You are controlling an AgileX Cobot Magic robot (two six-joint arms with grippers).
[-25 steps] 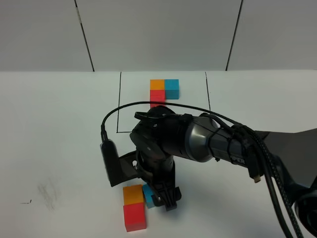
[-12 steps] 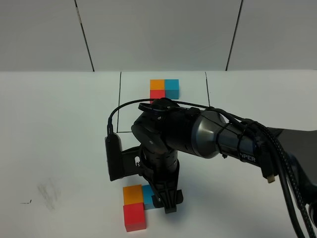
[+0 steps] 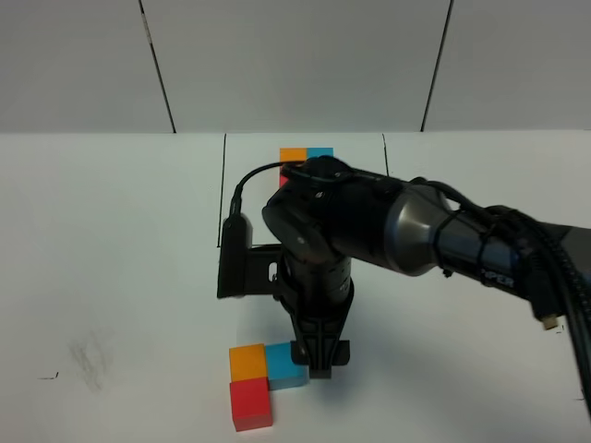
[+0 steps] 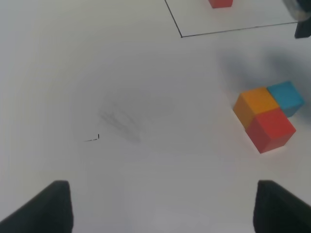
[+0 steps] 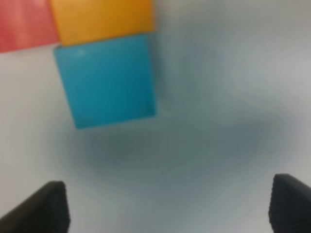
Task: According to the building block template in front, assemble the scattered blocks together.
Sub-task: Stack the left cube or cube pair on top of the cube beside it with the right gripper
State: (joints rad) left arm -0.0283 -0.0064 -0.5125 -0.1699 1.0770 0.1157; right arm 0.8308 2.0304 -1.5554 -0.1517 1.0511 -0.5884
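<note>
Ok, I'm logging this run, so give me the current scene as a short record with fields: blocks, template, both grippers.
loose blocks: orange block, blue block and red block touching in an L
blue block: beside the orange one, free of the fingers
template: framed trio, mostly hidden behind the arm in the high view
right gripper: open, empty, just above the blue block
left gripper: open, empty, away from the blocks

The worktop (image 3: 111, 240) is plain white with a faint grey smudge (image 3: 88, 358). Three loose cubes sit on it: orange (image 3: 247, 362), blue (image 3: 284, 365) and red (image 3: 251, 404). A thin black outline (image 3: 223, 185) frames a matching orange, blue and red trio (image 3: 307, 155). The arm (image 3: 369, 231) is glossy black.
</note>
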